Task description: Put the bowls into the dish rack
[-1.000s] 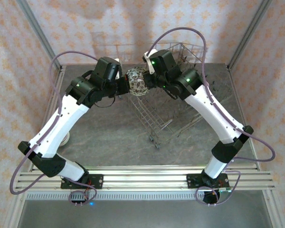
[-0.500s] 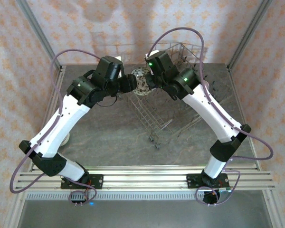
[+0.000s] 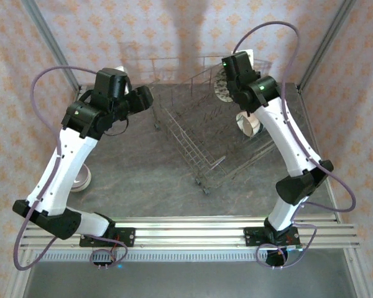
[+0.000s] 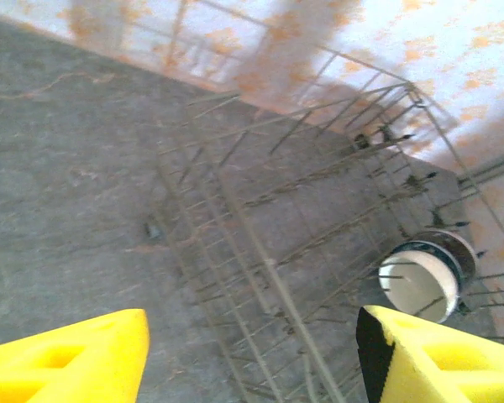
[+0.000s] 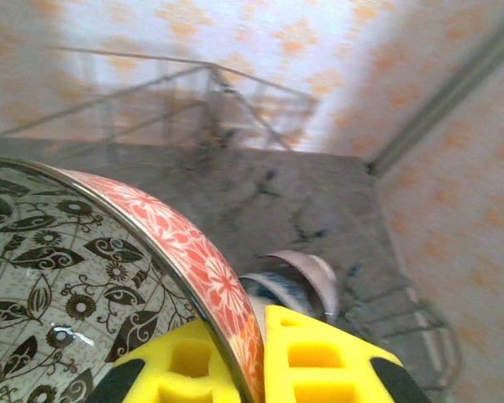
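1. The table [image 3: 143, 167] is a grey slab boxed in by papered walls [image 3: 174, 31] on three sides. Its open floor lies at the centre and left, in front of the rack.
2. The dish rack [image 3: 205, 133] sits skewed at centre-right, one corner aimed at the arm bases and its far side close to the back wall. Tall grid sides ring the rows of tines, so the sensible way in is from above.
3. The right arm [image 3: 286, 143] reaches over the rack's far right corner, while the left arm [image 3: 65, 161] stands off to the rack's left, clear of the wires.
4. The patterned bowl [image 5: 76, 269], red floral outside and dark leaves inside, is held on edge above the rack's far side. A white bowl [image 3: 249, 123] stands among the tines on the right. A pale bowl [image 3: 85, 180] waits on the table at left, half hidden by the left arm.
5. The right gripper [image 5: 254, 340] has its jaws pinched on the patterned bowl's rim. The left gripper [image 4: 252, 361] hangs with jaws wide and nothing between them.
6. The step in hand looks like seating this bowl. It should come down on edge into a free slot beside the white bowl, clearing the top wire first. Release should wait until the tines carry it. Room is tight there, with wall behind and grid beside.
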Controlling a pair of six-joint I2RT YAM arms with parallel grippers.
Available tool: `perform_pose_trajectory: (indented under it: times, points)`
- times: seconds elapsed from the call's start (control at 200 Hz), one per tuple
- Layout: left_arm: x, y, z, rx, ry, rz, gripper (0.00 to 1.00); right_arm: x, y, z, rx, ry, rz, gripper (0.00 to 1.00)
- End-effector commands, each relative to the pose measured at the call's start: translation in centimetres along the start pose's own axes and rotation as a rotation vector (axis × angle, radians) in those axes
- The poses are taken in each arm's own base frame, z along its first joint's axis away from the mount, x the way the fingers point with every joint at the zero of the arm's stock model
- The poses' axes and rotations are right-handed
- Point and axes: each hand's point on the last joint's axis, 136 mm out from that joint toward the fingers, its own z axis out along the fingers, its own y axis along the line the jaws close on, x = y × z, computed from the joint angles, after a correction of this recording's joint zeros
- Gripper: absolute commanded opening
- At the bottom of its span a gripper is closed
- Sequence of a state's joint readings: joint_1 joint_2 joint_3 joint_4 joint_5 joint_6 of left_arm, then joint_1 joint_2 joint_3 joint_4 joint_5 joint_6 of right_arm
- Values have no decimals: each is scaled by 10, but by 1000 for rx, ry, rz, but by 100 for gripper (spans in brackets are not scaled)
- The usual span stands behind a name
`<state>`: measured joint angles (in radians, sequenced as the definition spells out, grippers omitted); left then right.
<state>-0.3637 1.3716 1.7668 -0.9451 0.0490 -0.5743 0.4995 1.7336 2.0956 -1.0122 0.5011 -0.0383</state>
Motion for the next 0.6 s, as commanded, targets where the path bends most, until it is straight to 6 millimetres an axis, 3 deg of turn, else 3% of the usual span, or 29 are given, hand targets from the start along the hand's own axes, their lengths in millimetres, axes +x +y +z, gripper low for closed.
perform_pose_trajectory:
  times: [0.0,0.175,0.44,0.596]
  points:
    - [18,16,14,3,78,-11,67,9,-32,13,195,30,-57,0]
    - [38,39,34,-19,143,-64,67,19,-49,25,325,47,-172,0]
    - [45,41,50,-26,185,-84,67,37,-50,31,352,62,-204,0]
    - [46,43,54,-43,199,-88,67,48,-58,33,499,72,-325,0]
